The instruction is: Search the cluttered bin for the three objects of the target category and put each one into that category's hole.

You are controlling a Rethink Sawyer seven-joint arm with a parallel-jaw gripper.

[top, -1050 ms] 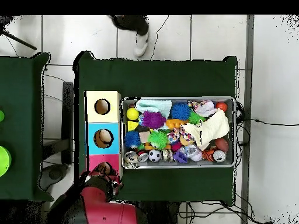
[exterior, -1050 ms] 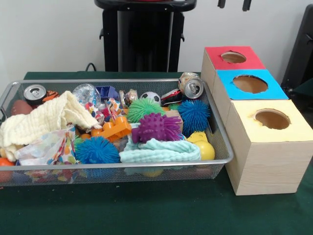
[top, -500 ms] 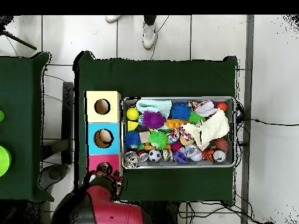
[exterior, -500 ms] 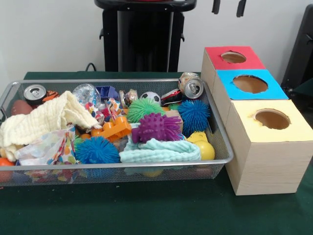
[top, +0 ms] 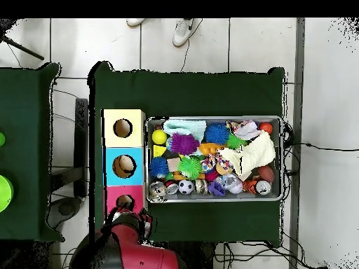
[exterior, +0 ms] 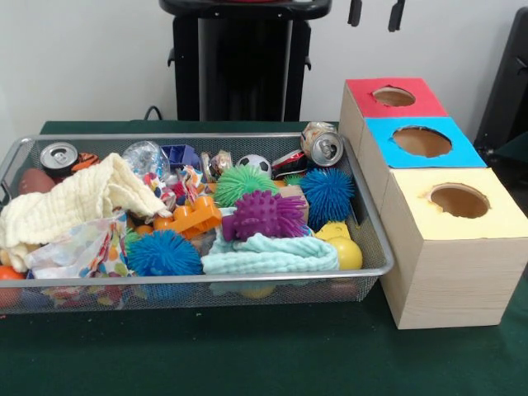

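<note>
Progress can't be counted: something pale is seen inside the blue hole (top: 124, 165) from overhead, and the target category isn't shown. Bin (exterior: 375, 247) is left full of clutter, incl. spiky balls such as the purple one (exterior: 262, 214), cans, cloths. Gripper (exterior: 375, 13) is held high near the red hole (exterior: 393, 96), tips spread apart and empty, well apart from the bin contents.
</note>
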